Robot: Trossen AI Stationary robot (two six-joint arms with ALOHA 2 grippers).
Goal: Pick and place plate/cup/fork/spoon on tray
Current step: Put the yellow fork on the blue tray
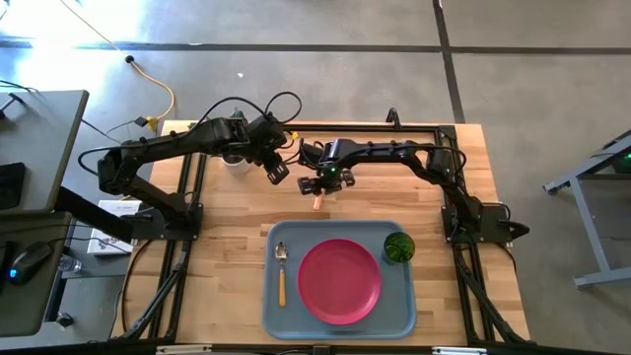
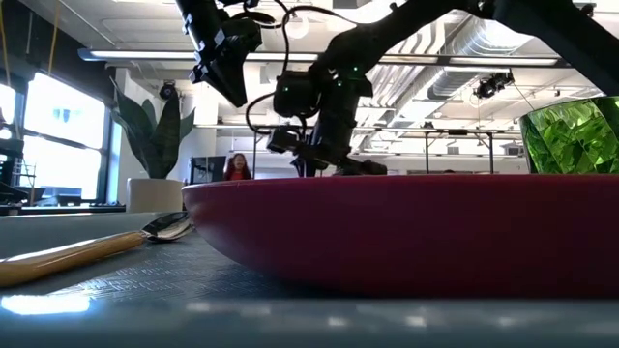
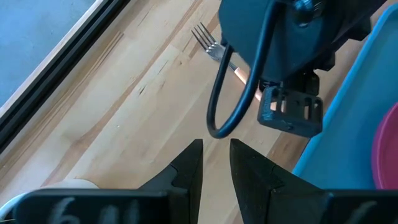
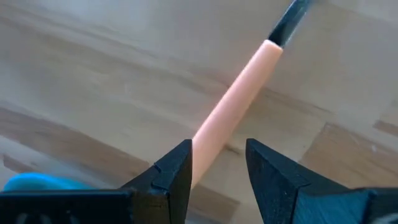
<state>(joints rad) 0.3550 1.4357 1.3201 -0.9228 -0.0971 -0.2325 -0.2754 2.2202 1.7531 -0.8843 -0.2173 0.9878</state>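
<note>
While 1 plate (image 1: 339, 280), 1 cup (image 1: 398, 247), 1 spoon (image 1: 282, 270) sit on the tray (image 1: 399, 313), right gripper (image 4: 217, 163) straddles 1 orange-handled fork (image 4: 239, 93), fingers apart; left gripper (image 3: 216, 163) near, narrowly parted, empty.

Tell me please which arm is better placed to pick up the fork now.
The right arm. Its gripper is open right over the fork, the orange handle running between the fingers. The left gripper hangs farther from the fork, almost shut, with the right arm's wrist between them.
</note>
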